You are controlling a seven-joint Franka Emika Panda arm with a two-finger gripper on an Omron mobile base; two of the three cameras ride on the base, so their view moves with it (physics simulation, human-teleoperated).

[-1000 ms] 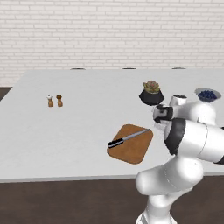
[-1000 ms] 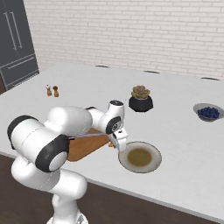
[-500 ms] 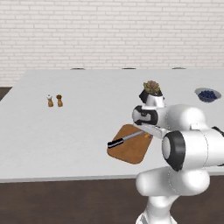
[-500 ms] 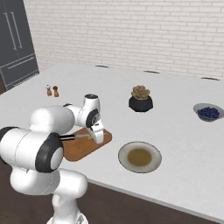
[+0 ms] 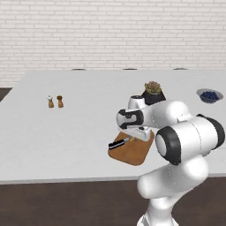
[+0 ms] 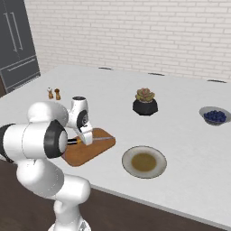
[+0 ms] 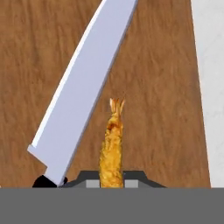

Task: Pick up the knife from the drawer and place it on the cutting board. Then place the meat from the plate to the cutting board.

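The fingers (image 7: 111, 183) are clamped on the breaded meat (image 7: 112, 146), held low over the cutting board (image 7: 166, 87), just beside the knife (image 7: 83, 87). Risk: release too near the blade lands the meat on it.

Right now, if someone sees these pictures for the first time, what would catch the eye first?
First comes the white arm bent low over the cutting board near the counter's front edge, with the gripper shut on a golden fried shrimp just above the wood. Next to the shrimp lies the knife, its long pale blade flat on the board. To the board's right in the right base view stands the plate.
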